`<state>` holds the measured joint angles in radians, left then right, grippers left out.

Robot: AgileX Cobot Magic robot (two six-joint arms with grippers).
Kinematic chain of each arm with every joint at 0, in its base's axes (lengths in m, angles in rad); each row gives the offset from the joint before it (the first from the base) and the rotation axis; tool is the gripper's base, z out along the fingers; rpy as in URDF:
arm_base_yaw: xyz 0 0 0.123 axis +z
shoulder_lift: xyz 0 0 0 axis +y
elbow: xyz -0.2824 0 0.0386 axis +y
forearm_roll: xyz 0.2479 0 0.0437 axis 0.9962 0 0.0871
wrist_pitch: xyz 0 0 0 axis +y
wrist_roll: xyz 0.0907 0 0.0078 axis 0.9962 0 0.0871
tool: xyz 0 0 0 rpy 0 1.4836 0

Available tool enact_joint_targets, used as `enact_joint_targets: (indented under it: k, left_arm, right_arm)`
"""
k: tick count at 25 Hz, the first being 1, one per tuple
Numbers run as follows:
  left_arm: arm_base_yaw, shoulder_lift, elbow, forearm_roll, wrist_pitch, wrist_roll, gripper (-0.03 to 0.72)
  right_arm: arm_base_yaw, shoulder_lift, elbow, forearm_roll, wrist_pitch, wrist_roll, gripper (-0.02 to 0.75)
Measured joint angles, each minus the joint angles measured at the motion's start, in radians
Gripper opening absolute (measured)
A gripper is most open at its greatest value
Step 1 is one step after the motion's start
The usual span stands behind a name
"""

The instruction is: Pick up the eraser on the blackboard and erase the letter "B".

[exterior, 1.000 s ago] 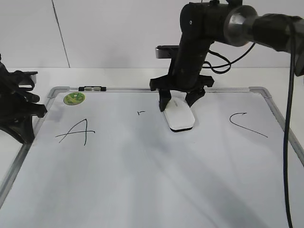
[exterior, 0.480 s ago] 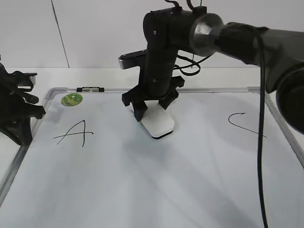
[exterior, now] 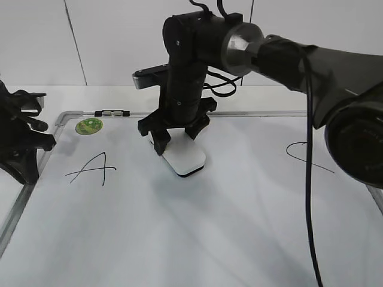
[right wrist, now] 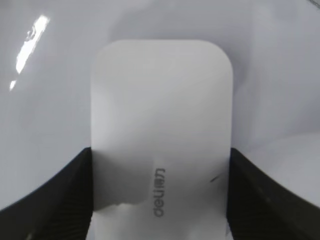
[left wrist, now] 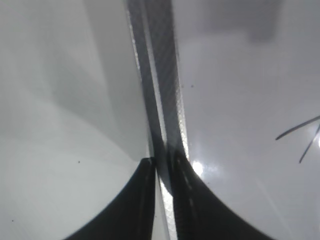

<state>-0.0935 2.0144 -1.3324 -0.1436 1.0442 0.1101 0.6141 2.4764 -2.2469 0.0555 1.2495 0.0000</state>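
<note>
A large whiteboard (exterior: 197, 239) with a grey metal frame fills the table and runs from near to far. The right arm reaches across the middle of it, and the right gripper (exterior: 177, 139) is clamped on the eraser (exterior: 185, 158), a white block with a thin dark base pressed flat on the board. In the right wrist view the two dark fingers (right wrist: 55, 200) touch both long sides of the eraser (right wrist: 160, 140).

Over the last second the arm has swept the eraser leftward across the far middle of the board. A second ago a small fragment of black line stood left of the eraser; now no mark shows there, and no letter "B" can be seen, though the arm may hide a remnant. The task looks close to done, with perhaps one more pass to confirm.

The letter "A" (exterior: 91, 168) sits at the left, untouched, and the hooked "C" (exterior: 306, 156) at the right, partly behind the arm. A green round sticker (exterior: 89, 125) lies at the far left corner.

The left gripper (left wrist: 161, 165) rests at the board's left edge, its fingers nearly together over the frame, gripping it.
</note>
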Motion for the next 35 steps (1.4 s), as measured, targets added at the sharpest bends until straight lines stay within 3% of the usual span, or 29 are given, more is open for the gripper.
enact_joint_targets:
  k: [8, 13, 20, 25, 29, 35]
  left_arm:
    - [0.0, 0.0, 0.0, 0.0, -0.002, 0.0, 0.085]
    - [0.0, 0.0, 0.0, -0.003, -0.005, 0.0, 0.085]
    - [0.0, 0.0, 0.0, -0.003, -0.004, 0.0, 0.085]
    - [0.0, 0.0, 0.0, -0.003, 0.002, 0.0, 0.085]
    - [0.0, 0.0, 0.0, 0.004, 0.016, 0.0, 0.085]
    - [0.0, 0.0, 0.0, 0.012, 0.045, 0.0, 0.086]
  right_arm:
    - [-0.038, 0.002, -0.004, 0.02, 0.0, 0.025, 0.533]
    - [-0.106, 0.002, -0.004, 0.101, -0.014, 0.044, 0.533]
    - [-0.188, 0.0, -0.004, 0.107, -0.042, 0.053, 0.533]
    - [-0.155, -0.002, -0.004, 0.091, -0.042, 0.055, 0.533]
    - [-0.091, -0.002, -0.004, -0.004, -0.048, 0.052, 0.533]
    - [-0.006, -0.002, -0.004, -0.01, -0.052, 0.049, 0.533]
